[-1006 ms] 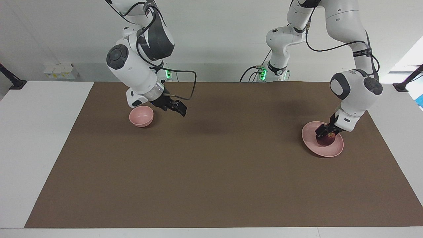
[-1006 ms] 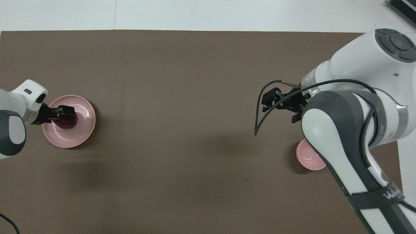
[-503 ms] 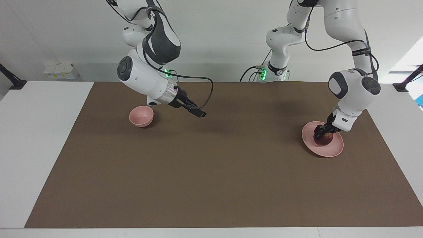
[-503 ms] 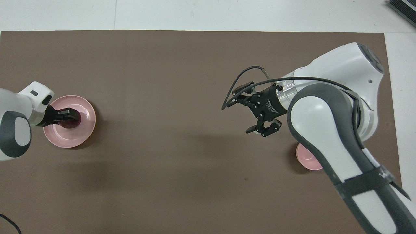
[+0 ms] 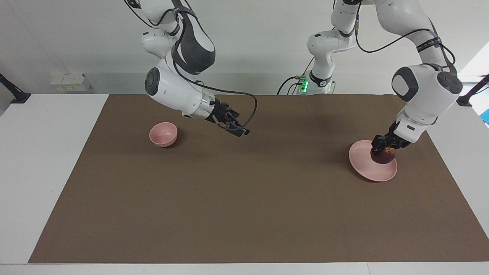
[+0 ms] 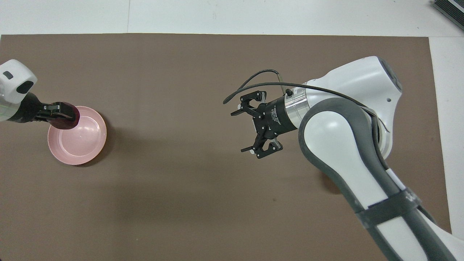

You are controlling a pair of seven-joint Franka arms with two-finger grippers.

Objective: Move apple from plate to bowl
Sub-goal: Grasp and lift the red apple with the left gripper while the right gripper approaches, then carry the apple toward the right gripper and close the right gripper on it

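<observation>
Facing view: apple (image 5: 383, 157) in left gripper (image 5: 382, 150), over plate (image 5: 366, 168).

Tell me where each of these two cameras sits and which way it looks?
Facing view: high across the table, looking back at the robots; most of both arms shows, the left gripper lifting the apple over the plate, the bowl toward the right arm's end.
Overhead view: above the robots' end, looking steeply down; the right gripper, open over the brown mat, with the forearms.
Shared: apple, plate, mat and both grippers; the right arm hides the bowl from overhead.
</observation>
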